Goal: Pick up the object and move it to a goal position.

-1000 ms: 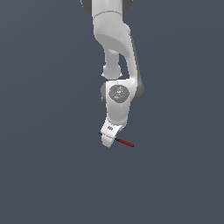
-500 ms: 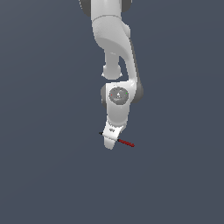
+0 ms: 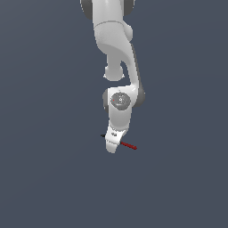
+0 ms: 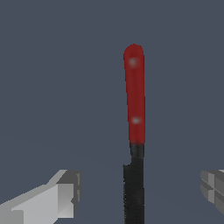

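Note:
The object (image 4: pixel 134 96) is a knife with a red handle and a black blade, lying on the flat grey ground. In the wrist view its black half runs between my two fingers (image 4: pixel 61 194), which stand wide apart on either side without touching it. My gripper (image 4: pixel 139 186) is open. In the exterior view the white gripper (image 3: pixel 113 146) is low over the knife (image 3: pixel 129 145). The red end pokes out toward the exterior view's right. A short black tip shows on the other side. The knife's middle is hidden behind the hand.
The white arm (image 3: pixel 116 53) comes down from the top of the exterior view. All around is plain grey ground with no other object in sight.
The hand has sunk slightly toward the knife and the wrist has turned a little. The knife has stayed where it was.

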`<act>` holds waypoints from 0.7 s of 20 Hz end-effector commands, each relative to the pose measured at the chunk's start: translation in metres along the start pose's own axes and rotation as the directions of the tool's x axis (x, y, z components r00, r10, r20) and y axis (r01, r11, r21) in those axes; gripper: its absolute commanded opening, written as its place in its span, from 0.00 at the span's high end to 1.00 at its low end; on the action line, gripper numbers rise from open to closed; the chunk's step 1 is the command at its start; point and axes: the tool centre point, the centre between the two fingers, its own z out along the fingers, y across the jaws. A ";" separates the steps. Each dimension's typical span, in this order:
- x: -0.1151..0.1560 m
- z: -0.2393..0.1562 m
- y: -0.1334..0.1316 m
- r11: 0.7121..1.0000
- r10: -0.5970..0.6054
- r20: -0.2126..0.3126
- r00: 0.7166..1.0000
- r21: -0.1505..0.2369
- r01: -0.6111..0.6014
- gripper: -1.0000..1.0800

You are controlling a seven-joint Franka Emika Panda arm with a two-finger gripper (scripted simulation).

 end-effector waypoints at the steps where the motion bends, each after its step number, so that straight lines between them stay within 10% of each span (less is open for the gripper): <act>1: 0.000 0.014 -0.001 1.000 -0.002 0.000 1.000 0.001 0.002 0.04; 9: 0.000 0.034 0.000 1.000 -0.003 0.000 1.000 0.001 0.003 0.04; 10: 0.000 0.034 0.000 1.000 -0.003 0.000 1.000 0.001 0.003 1.00; 14: 0.000 0.034 0.000 1.000 -0.003 0.000 1.000 0.001 0.003 1.00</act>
